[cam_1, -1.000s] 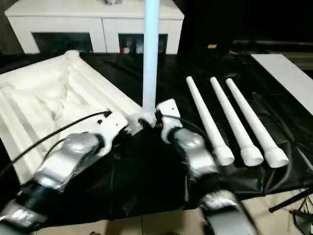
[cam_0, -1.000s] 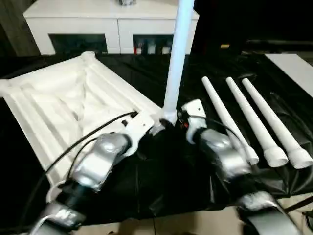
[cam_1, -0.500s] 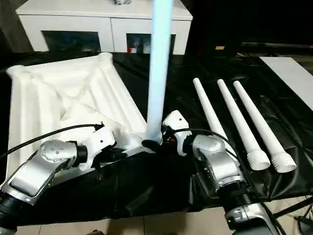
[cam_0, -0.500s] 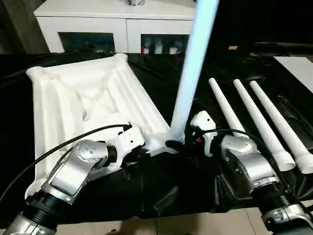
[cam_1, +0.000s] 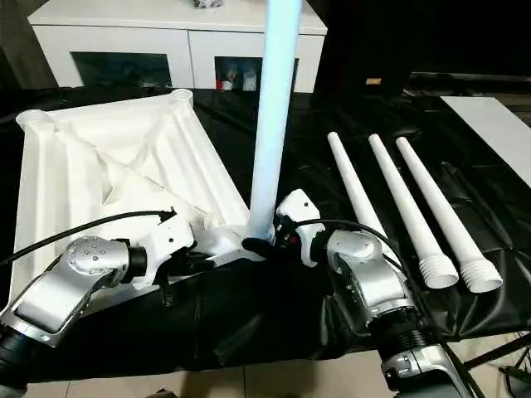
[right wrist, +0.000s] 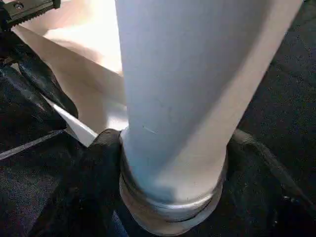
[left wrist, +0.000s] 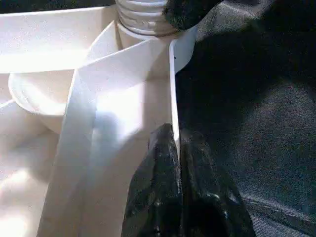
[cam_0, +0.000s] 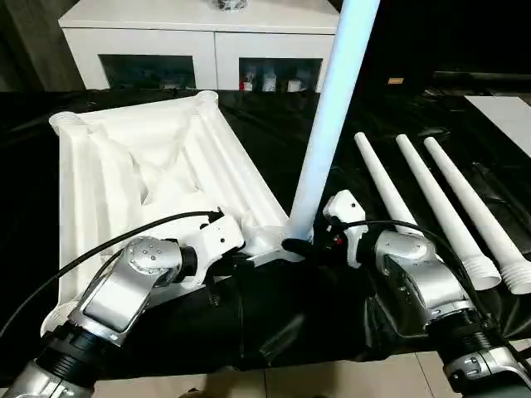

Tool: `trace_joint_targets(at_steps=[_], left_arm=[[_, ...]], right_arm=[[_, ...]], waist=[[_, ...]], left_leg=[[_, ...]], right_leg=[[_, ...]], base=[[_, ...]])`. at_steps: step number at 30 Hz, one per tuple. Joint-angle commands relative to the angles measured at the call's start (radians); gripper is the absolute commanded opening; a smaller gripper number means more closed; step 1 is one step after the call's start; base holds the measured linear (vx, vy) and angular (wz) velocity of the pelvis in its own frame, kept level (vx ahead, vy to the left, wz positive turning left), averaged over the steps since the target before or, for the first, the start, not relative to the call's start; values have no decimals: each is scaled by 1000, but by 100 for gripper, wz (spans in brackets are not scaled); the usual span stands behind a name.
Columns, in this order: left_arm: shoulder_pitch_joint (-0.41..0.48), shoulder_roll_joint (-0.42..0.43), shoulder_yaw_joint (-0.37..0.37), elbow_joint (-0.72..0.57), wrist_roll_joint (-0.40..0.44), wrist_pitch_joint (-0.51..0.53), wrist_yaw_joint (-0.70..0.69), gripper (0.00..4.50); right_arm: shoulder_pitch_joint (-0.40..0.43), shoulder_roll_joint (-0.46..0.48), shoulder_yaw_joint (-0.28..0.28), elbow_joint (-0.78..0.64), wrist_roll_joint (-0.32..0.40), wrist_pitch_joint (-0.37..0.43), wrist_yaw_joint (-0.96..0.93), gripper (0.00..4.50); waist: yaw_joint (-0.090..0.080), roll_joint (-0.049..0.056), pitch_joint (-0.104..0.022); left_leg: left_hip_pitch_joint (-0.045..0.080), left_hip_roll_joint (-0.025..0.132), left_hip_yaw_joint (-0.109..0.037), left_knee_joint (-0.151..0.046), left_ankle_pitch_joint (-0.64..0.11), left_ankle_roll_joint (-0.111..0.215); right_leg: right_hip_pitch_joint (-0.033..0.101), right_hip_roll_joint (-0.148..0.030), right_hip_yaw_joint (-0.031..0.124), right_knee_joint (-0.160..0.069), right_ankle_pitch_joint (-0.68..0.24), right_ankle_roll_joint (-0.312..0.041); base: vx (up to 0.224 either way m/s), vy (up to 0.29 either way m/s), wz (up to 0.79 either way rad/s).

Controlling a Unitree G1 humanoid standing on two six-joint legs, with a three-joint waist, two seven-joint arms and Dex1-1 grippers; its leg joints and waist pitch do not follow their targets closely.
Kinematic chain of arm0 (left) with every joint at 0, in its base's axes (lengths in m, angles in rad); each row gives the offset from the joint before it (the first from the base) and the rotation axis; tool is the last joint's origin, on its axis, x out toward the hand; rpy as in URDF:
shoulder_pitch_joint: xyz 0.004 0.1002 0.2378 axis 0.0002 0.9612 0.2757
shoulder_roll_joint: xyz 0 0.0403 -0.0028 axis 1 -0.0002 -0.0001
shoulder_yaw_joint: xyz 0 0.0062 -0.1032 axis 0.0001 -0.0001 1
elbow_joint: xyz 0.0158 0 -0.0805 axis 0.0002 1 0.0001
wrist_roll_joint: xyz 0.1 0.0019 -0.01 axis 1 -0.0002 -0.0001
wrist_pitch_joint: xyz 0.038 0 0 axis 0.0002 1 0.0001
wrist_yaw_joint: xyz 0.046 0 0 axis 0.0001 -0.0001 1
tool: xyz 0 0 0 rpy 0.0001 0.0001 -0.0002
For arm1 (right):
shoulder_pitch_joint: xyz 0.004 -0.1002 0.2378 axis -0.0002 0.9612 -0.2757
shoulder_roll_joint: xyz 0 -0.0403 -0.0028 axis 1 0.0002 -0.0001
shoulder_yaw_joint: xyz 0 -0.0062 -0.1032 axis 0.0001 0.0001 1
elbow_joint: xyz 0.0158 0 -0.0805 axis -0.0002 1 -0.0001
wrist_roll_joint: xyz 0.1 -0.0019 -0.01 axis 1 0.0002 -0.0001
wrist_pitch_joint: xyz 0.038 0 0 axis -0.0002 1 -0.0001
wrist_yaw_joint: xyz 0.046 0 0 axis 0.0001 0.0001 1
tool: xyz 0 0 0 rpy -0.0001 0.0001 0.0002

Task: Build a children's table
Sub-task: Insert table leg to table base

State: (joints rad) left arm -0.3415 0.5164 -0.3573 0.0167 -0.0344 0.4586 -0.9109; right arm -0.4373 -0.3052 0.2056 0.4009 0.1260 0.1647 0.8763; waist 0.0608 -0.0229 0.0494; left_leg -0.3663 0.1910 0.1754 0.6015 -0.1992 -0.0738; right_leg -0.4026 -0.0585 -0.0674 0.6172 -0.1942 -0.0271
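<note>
At centre frame, one leg (cam_0: 328, 124) stands in a corner socket of the single upturned tabletop (cam_0: 133, 166); three spare legs (cam_0: 440, 207) lie right. The left hand (left wrist: 175, 143) pinches the tabletop's rim; the right hand (right wrist: 163, 163) brackets the leg's base.

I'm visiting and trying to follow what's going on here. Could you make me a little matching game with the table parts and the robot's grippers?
Things:
1. white ribbed plastic tabletop
2. long white tapered leg, upright
3. three spare white legs
4. left gripper

States:
A. standing in a corner socket
B. lying side by side on the black cloth
C. pinching the tabletop's edge
D. upside down, ribs showing

Pairs: 1-D, 2-A, 3-B, 4-C
</note>
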Motion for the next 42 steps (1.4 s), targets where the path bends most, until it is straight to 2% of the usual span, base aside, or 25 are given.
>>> trace_joint_targets(at_steps=[1,4,7,9,12,13,15,17,18,19,20,21,22,24,25,26,28,29,30,32,35,37,38,39,42], left_arm=[[0,-6,-8,-40,-14,-6,-26,0],[-11,-35,-4,-20,-8,15,9,0],[-62,-124,6,61,39,89,149,0],[-90,-170,17,109,61,115,225,0],[-158,-287,59,221,81,162,393,0],[-158,-287,59,221,81,162,393,0],[-207,-368,73,306,94,141,491,0],[-226,-393,70,341,105,106,509,0],[-230,-395,68,348,108,94,508,0],[-231,-395,67,349,109,91,507,0],[-232,-393,66,351,116,82,511,0],[-232,-390,65,351,121,79,514,0],[-231,-384,63,349,122,78,510,0],[-228,-364,56,342,128,66,502,0],[-226,-360,55,339,129,66,498,0],[-221,-349,54,334,132,64,490,0],[-215,-341,54,327,132,59,481,0],[-200,-321,55,308,131,61,460,0],[-197,-317,56,304,131,61,457,0],[-160,-269,46,242,130,68,403,0],[-115,-205,24,164,108,57,313,0],[-80,-151,7,110,81,55,233,0],[-74,-141,4,100,75,49,214,0],[-40,-89,-13,49,38,19,115,0],[-5,-22,-31,-26,0,8,5,0]], right_arm=[[0,4,-7,22,-4,15,-22,273],[-19,41,-23,86,-45,36,-148,272],[-61,119,-71,192,-71,52,-363,272],[-84,156,-93,241,-79,59,-466,272],[-143,234,-118,354,-100,53,-673,272],[-143,234,-118,354,-100,53,-673,272],[-201,321,-142,453,-75,25,-778,272],[-234,379,-169,497,-27,-22,-733,272],[-240,391,-174,504,-19,-36,-718,272],[-241,394,-175,505,-17,-39,-715,272],[-248,399,-161,508,-24,-53,-684,272],[-252,399,-149,510,-32,-61,-668,328],[-258,400,-154,515,-31,-73,-674,342],[-266,396,-174,516,-22,-95,-680,343],[-267,393,-176,515,-23,-100,-681,369],[-275,386,-187,525,-30,-122,-684,369],[-278,379,-198,523,-30,-131,-682,386],[-269,356,-201,491,-28,-138,-648,388],[-267,352,-202,484,-27,-139,-642,388],[-215,293,-178,364,-24,-114,-557,388],[-149,210,-133,245,-37,-93,-443,388],[-103,146,-102,169,-40,-76,-345,388],[-96,135,-97,156,-38,-73,-325,388],[-58,80,-77,88,-14,-44,-218,388],[-12,22,-65,-5,55,37,-76,388]], waist=[[-2,13,-64],[-6,14,-62],[-19,13,-53],[-24,10,-52],[-30,11,-53],[-30,11,-53],[-28,12,-55],[-28,10,-56],[-25,12,-58],[-25,12,-58],[-23,12,-61],[-23,13,-61],[-23,11,-61],[-24,12,-61],[-27,11,-62],[-31,13,-64],[-31,15,-65],[-29,15,-67],[-28,16,-67],[-22,15,-67],[-16,18,-68],[-20,21,-67],[-18,18,-66],[-19,19,-65],[-20,24,-62]], left_leg=[[13,43,-11,-69,-110,36],[13,42,-10,-70,-120,29],[19,38,-13,-76,-209,-17],[24,37,-18,-76,-269,-34],[23,33,-17,-75,-258,-34],[23,33,-17,-75,-258,-34],[20,31,-17,-74,-259,-28],[24,33,-19,-74,-275,-25],[19,34,-19,-75,-260,-19],[19,34,-19,-75,-260,-19],[15,36,-18,-76,-231,-12],[13,36,-17,-76,-212,-6],[13,36,-16,-75,-206,-3],[9,35,-16,-75,-209,10],[6,35,-17,-76,-205,10],[1,35,-20,-76,-193,9],[5,35,-17,-71,-178,14],[7,36,-16,-70,-167,16],[4,38,-14,-69,-129,30],[2,41,-15,-68,-108,47],[7,42,-14,-67,-92,56],[8,42,-12,-68,-95,58],[6,43,-12,-68,-98,61],[7,43,-12,-69,-108,63],[11,45,-13,-73,-132,70]], right_leg=[[58,-77,55,-55,-21,-238],[56,-78,56,-58,-40,-239],[51,-79,56,-75,-204,-215],[50,-84,56,-90,-343,-170],[43,-80,56,-91,-337,-153],[43,-80,56,-91,-337,-153],[41,-81,56,-92,-338,-142],[40,-81,54,-95,-346,-138],[43,-81,54,-91,-312,-136],[43,-81,54,-91,-312,-136],[46,-80,53,-83,-241,-151],[48,-80,54,-79,-206,-160],[49,-81,54,-78,-196,-164],[52,-83,54,-78,-197,-169],[54,-83,54,-78,-200,-168],[57,-84,52,-75,-195,-169],[53,-83,53,-75,-175,-180],[53,-83,54,-72,-154,-185],[54,-80,53,-64,-83,-207],[59,-81,52,-60,-40,-212],[59,-79,51,-56,-11,-225],[56,-78,52,-56,-6,-231],[59,-78,53,-57,-5,-233],[58,-79,53,-59,-15,-236],[57,-75,53,-61,-23,-241]], base=[[0,0,0],[0,0,0],[0,0,0],[0,0,0],[0,0,0],[0,0,0],[0,0,0],[0,0,0],[0,0,0],[0,0,0],[0,0,0],[0,0,0],[0,0,0],[0,0,0],[0,0,0],[0,0,0],[0,0,0],[0,0,0],[0,0,0],[0,0,0],[0,0,0],[0,0,0],[0,0,0],[0,0,0],[0,0,0]])
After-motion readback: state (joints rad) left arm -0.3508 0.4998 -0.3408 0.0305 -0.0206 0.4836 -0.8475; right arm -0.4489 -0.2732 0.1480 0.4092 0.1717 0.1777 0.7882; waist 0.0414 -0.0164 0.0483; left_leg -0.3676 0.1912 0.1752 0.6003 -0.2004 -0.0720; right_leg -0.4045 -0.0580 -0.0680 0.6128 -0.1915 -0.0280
